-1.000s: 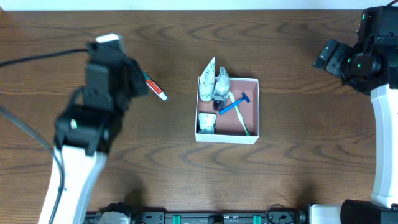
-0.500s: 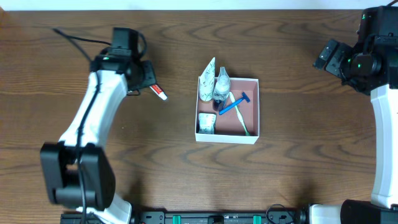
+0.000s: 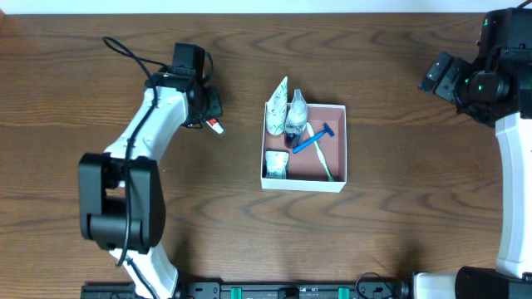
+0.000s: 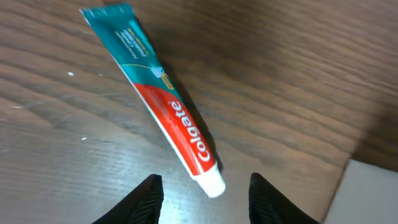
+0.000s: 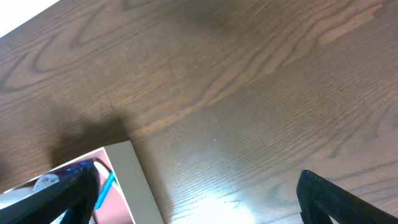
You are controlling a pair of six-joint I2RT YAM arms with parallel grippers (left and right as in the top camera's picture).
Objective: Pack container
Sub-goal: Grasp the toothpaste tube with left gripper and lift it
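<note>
Wooden table (image 3: 399, 224), dark grain. The container (image 3: 304, 184) sits about mid-table, open top up, white walls, pinkish floor.

Left arm (image 3: 154, 124) reaches in from the container's left. We see the left gripper (image 4: 206, 199) low over the table with its jaws spread. Below them lies the capped end of a toothpaste tube (image 4: 168, 112), flat on the wood to the container's left and apart from it. It does not touch the jaws.

Right gripper (image 5: 196, 199) hangs well off the container's far-right side, jaws wide, nothing between them.

Inside the container: white pouch (image 3: 277, 104) upright at the far-left corner, clear bottle (image 3: 296, 116) beside it, toothbrush (image 3: 322, 162), blue razor (image 3: 314, 138), small white tub (image 3: 276, 163) at the near-left corner.
</note>
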